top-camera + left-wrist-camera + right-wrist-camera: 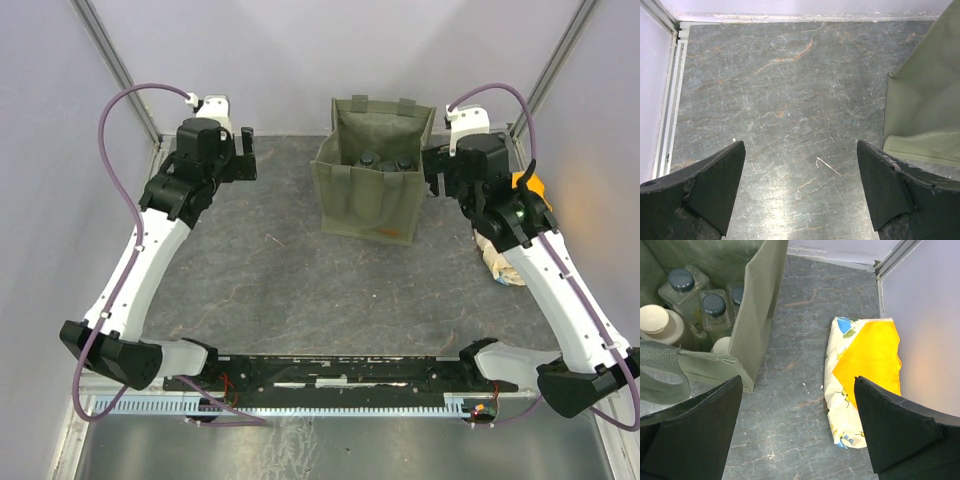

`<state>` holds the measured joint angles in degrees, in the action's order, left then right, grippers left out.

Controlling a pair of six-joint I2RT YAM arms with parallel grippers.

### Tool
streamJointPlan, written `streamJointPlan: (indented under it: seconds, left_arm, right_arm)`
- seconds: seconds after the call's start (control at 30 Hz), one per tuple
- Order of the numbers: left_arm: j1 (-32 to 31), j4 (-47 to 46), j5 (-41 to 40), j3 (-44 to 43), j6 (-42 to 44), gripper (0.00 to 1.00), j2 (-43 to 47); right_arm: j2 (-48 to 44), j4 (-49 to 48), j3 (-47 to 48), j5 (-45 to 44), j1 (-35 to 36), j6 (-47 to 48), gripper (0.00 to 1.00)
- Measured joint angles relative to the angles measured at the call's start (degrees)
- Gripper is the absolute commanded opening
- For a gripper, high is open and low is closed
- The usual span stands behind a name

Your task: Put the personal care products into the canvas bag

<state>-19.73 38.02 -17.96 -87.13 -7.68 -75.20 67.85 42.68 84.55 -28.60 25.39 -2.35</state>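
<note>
Where the canvas bag (365, 205) stands upright with its mouth up, you see five bottles (714, 305) inside it, long axes vertical, caps up: three dark caps, two pale. One packet (862, 370) lies right of the bag. The left gripper (800, 147) and right gripper (798, 382) flank the bag, fingers spread, empty.

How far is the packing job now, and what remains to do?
Done: the right wrist view shows three dark-capped bottles and two pale-capped bottles inside the canvas bag, so all five seem packed. In hand: nothing; the left claw and the right claw are open and empty. Left: probably nothing; only the orange and cream packet lies beside the bag.
</note>
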Motion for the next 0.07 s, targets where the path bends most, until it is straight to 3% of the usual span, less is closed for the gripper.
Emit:
streamJointPlan:
  seconds: [0.07]
  left_arm:
    - [0.0,0.0,0.0,0.17,-0.02,0.99,0.0]
  right_arm:
    - [0.0,0.24,0.0,0.0,0.0,-0.07,1.0]
